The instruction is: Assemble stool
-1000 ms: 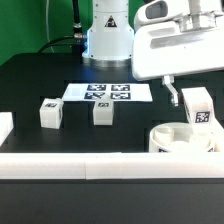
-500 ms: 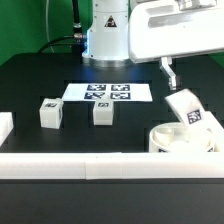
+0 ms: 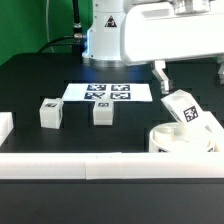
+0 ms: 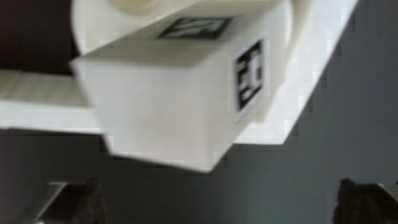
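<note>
Directly beneath my gripper (image 3: 190, 80), the leg (image 3: 187, 108) leans at a tilt on the round seat (image 3: 172, 140), and that lean is my worry. It looks unseated to me, so it could topple off the seat, or jam crooked if I press down on it as it lies. Closing on it askew could also pinch a corner and flick it away. The jaws stand fully spread, one finger to each side above the leg, gripping nothing. The leg is a blocky white piece with black-and-white square tags on its upper faces; the wrist view shows it slanting across the gap between my fingers. The nearer loose leg (image 3: 102, 113) and the farther loose leg (image 3: 49, 113) lie on their sides well away from the gripper, by the marker board (image 3: 108, 92).
</note>
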Controlling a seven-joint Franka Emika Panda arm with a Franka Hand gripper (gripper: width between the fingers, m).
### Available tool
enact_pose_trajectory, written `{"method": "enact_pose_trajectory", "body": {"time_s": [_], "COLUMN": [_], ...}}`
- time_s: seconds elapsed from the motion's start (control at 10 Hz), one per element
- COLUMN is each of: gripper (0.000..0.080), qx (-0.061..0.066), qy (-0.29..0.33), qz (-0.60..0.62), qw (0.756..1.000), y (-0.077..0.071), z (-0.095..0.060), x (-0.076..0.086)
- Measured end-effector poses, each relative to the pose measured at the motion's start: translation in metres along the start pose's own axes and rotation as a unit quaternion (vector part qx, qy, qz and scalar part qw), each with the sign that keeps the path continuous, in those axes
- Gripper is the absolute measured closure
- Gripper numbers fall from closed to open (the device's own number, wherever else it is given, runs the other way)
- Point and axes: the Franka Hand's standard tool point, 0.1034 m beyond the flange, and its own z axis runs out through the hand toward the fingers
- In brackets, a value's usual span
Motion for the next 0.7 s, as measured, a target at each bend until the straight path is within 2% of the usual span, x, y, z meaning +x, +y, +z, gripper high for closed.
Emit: {"method": "enact_pose_trajectory", "body": {"time_s": [0.1, 0.2, 0.3, 0.4, 0.5, 0.7], "gripper": [0.0151, 0.0151, 0.0151, 0.0151, 0.0151, 0.0151], "qx": [0.010, 0.015, 0.022, 0.026, 0.027, 0.039], "qy": [-0.050, -0.063, -0.099, -0.116, -0.116, -0.114], "qz": [0.006, 0.015, 0.014, 0.014, 0.012, -0.100], "qw": [0.999, 0.998, 0.995, 0.993, 0.993, 0.988], "y": [-0.0017, -0.0058, -0.0090, -0.0101, -0.0100, -0.0058], "z": [-0.0017, -0.0038, -0.0037, -0.0045, -0.0036, 0.0025], "x": [-0.0009, 0.0052, -0.0001, 0.0013, 0.0026, -0.0009]}}
